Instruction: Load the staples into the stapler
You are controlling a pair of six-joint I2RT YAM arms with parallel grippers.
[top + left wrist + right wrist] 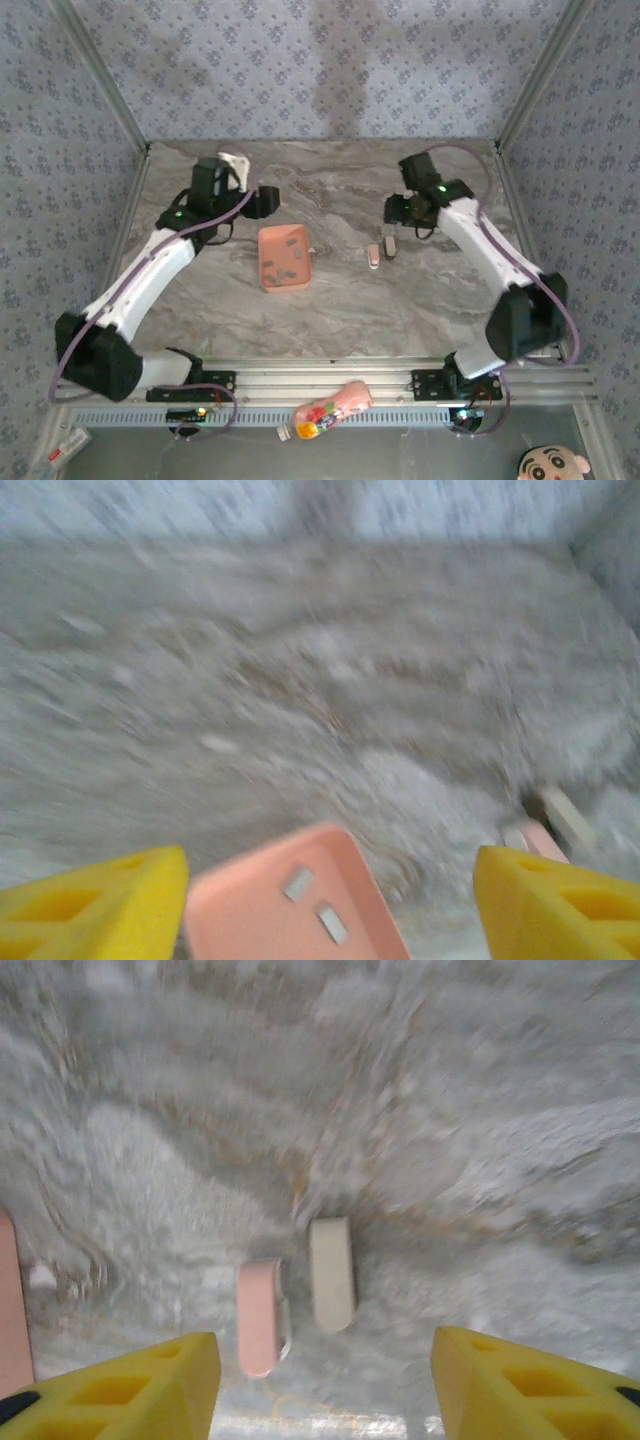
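Note:
Two small staplers lie on the marble table side by side, a pink one [258, 1315] and a pale off-white one [331, 1273]; from above they are just right of the tray. My right gripper [326, 1345] hangs above and just behind them, open, nothing between its yellow fingers [150, 1385]. Staples [298, 883] lie as short grey strips inside the salmon-pink tray [250, 920]. My left gripper [331, 865] hovers over the tray's far corner, open and empty. From above, the left gripper [266, 201] is behind the tray [268, 276], the right gripper [399, 213] behind the staplers.
A pink bottle with a colourful label [330, 408] lies on the rail at the near edge, between the arm bases. Patterned walls close in the table at the back and both sides. Bare marble separates the tray from the staplers.

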